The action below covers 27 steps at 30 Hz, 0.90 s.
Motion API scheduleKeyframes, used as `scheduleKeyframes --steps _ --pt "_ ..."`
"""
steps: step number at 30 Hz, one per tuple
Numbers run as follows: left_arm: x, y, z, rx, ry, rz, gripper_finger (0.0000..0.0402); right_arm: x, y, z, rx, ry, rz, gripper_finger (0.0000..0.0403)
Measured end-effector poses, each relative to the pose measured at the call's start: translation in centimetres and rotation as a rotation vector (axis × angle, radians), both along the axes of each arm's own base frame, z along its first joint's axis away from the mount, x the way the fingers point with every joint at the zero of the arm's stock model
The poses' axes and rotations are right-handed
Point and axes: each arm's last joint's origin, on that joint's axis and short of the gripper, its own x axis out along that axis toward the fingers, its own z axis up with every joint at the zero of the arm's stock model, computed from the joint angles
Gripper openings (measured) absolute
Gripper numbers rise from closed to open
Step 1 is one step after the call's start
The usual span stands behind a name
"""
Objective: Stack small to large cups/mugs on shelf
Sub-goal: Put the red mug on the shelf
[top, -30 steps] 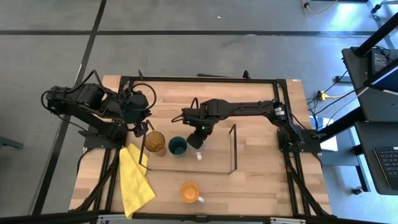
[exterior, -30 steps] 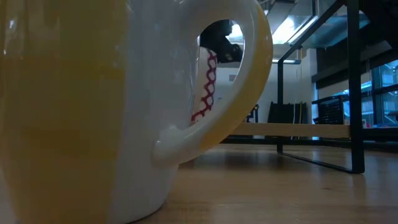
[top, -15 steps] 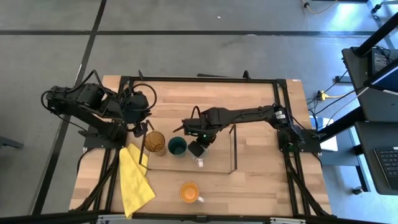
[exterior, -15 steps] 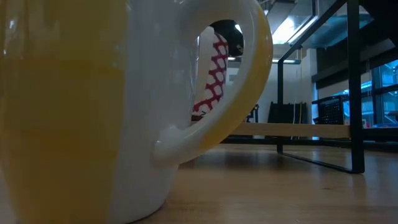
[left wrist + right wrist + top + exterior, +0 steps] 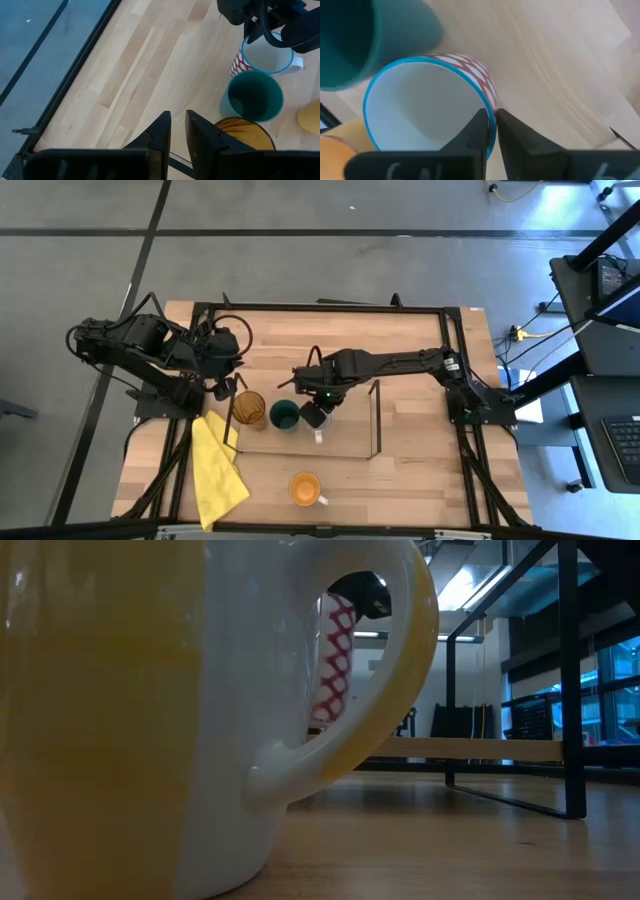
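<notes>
Right gripper (image 5: 490, 131) reaching from the counter's right, jaws pinched on the rim of the white mug (image 5: 316, 414) above the shelf (image 5: 345, 442), beside the green cup (image 5: 285, 415). Left gripper (image 5: 177, 131) parked far left, jaws narrowly apart, holding nothing.

Tabletop (image 5: 420, 435) was pale, matt, planked wood in a black metal frame. Orange mug (image 5: 150, 710) looked glossy, glazed ceramic; white mug (image 5: 430, 110) smooth with a red lattice print and blue rim. Amber tumbler (image 5: 250, 411) appeared translucent plastic; yellow cloth (image 5: 216, 470) soft and matt.
</notes>
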Motion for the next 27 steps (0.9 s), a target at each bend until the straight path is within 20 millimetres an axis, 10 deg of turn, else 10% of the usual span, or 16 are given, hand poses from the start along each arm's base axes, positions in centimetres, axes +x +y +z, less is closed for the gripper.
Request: scheduleKeyframes --steps 27 --pt "0.01 0.00 0.00 0.016 0.008 -0.020 0.0051 -0.56 0.89 -0.05 0.024 0.060 -0.120 0.0043"
